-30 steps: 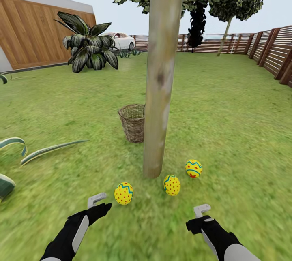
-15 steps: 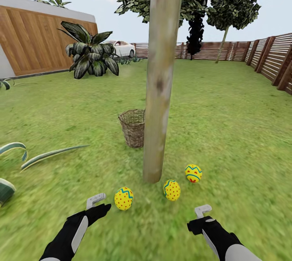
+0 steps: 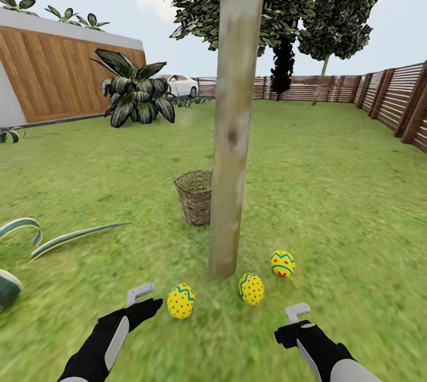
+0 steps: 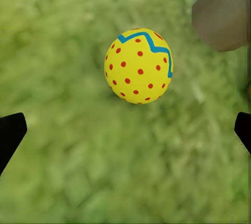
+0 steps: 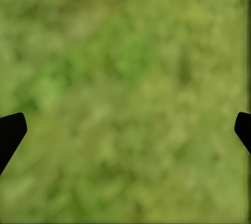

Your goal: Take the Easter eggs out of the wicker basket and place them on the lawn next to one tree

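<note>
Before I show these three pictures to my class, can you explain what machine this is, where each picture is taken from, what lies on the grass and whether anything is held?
It is a simulated wheeled robot with two arms. The big picture looks down from its head: the left gripper and right gripper hang open, holding nothing. Three Easter eggs lie on the lawn by the tree; the wicker basket stands behind it. The small pictures come from cameras by each gripper, looking down at grass and an egg.

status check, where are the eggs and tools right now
Left tool and right tool open, empty. Three Easter eggs on the lawn at the tree. Wicker basket behind trunk. Nothing in the way.
</note>
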